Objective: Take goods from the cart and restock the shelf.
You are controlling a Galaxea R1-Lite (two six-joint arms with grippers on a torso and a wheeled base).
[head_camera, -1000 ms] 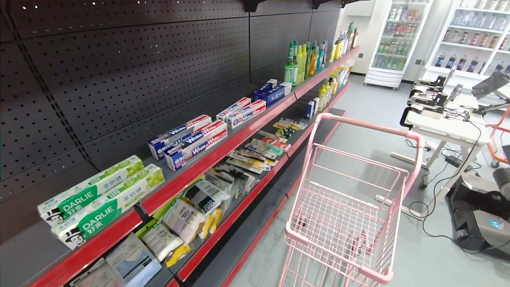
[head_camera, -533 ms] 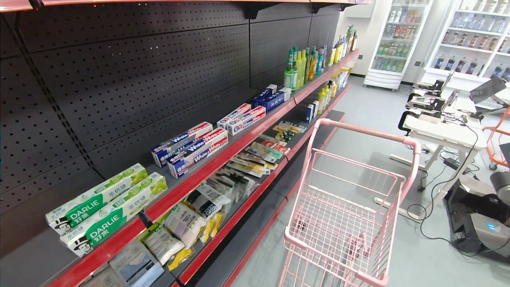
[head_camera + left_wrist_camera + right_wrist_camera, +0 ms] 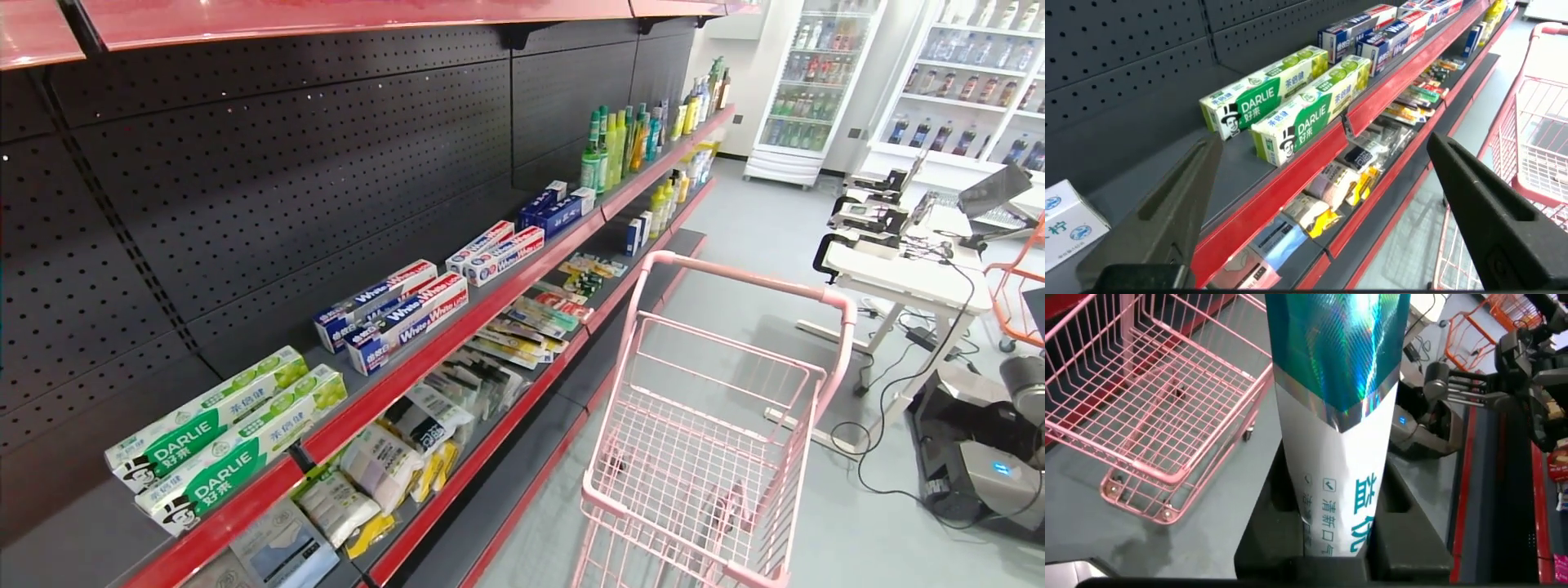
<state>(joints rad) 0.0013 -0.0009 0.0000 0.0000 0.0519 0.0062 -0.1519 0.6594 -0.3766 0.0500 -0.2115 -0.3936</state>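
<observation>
Right wrist view: a tall box (image 3: pixel 1339 367), teal foil above and white below, is gripped upright by the right hand (image 3: pixel 1339 498), whose two fingers are pressed against its sides. The pink cart (image 3: pixel 1167 392) is seen beyond it, apart from the box, so the box is judged to have been lifted clear of the basket and not yet placed. In the left wrist view the left hand (image 3: pixel 1323 143) is released, its fingers spread wide with nothing between them, and it is held in front of the shelf (image 3: pixel 1290 184). On that shelf two green boxes (image 3: pixel 1290 106) are laid side by side, with blue-and-white boxes (image 3: pixel 400 306) further along and bottles (image 3: pixel 620 139) at the far end. A white box (image 3: pixel 1065 220) is seen at the near end, and a bare grey stretch of shelf lies between it and the green boxes. The tier below is stocked with soft packets (image 3: pixel 392 457). As to progress, the picking step is judged done for this one box, and the carrying and placing are left. The bare stretch beside the green boxes is judged a likely place for it, though which spot is meant cannot be told. In the head view no other goods can be made out through the cart's mesh, so little may be left to fetch. The near end of the basket is cut off, however, and this cannot be settled.
</observation>
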